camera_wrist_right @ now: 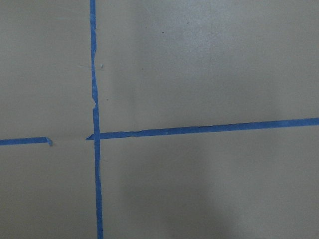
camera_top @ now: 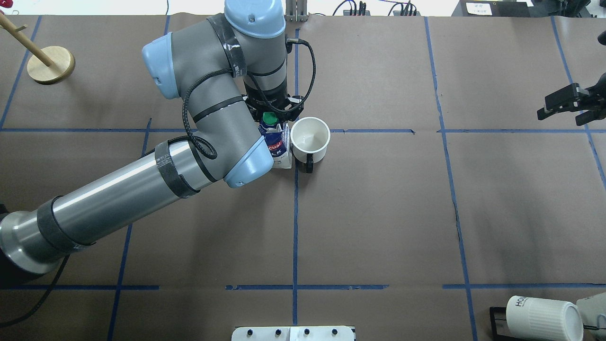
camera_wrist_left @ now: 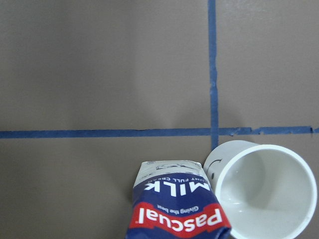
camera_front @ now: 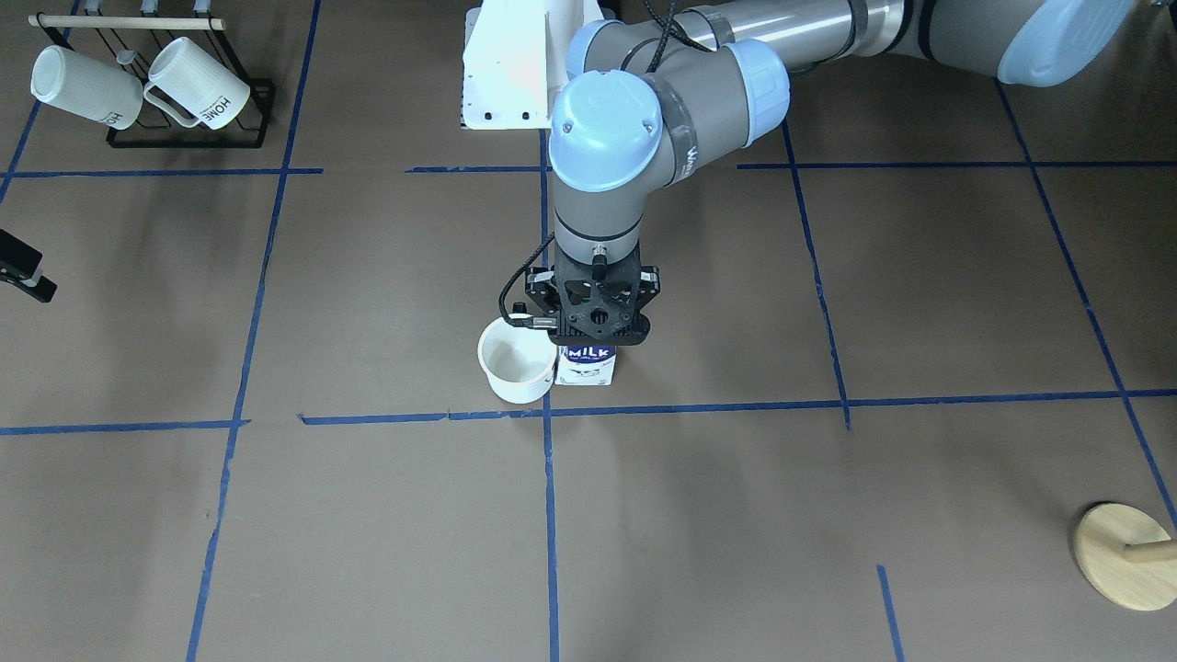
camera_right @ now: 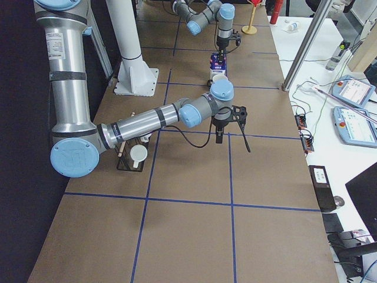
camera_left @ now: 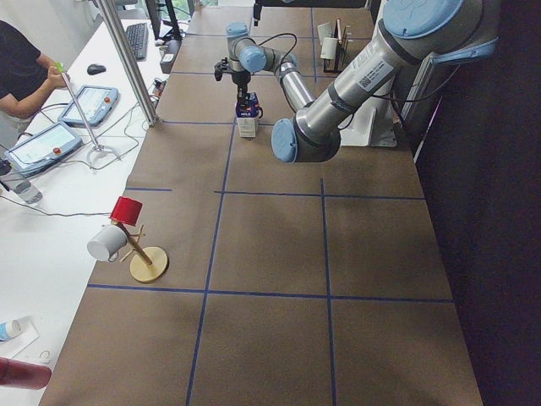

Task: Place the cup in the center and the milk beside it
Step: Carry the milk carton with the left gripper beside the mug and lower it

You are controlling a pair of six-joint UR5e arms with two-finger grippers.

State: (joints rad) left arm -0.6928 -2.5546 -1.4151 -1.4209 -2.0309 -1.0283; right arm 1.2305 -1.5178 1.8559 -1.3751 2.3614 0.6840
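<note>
The white cup stands upright and empty by the crossing of the blue tape lines; its black handle shows in the overhead view and its smiley face in the left wrist view. The milk, a navy and white carton with a green cap, stands right beside the cup, almost touching. My left gripper sits straight over the carton's top and is opening; its fingers are hidden. My right gripper hangs open and empty far to the right.
A black rack with two ribbed "HOME" mugs stands at the robot-side right corner. A round wooden stand sits at the far left corner. The white robot base plate is at the near edge. Bare brown paper lies around the pair.
</note>
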